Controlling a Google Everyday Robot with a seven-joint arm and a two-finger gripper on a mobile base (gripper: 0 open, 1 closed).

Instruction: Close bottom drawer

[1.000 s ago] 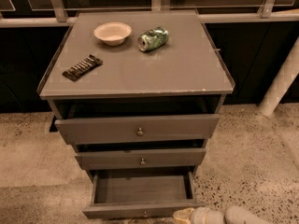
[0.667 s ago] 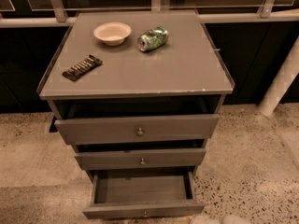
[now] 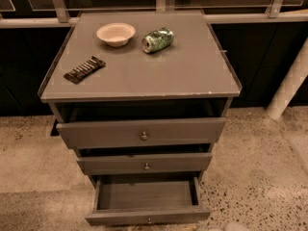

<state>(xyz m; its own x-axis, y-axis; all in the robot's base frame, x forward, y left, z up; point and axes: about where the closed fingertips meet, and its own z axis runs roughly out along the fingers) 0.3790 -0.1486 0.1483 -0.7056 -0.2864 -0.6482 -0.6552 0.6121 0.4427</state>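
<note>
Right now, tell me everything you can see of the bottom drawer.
The bottom drawer is the lowest of three in the grey-brown wooden cabinet. It is pulled far out and sits level below the middle drawer. It is a shallow box whose visible inside looks bare. Its slim front panel has a small round knob at the centre. Only a pale bit of the tool shows, at the bottom edge right of the front, apparently not touching it.
</note>
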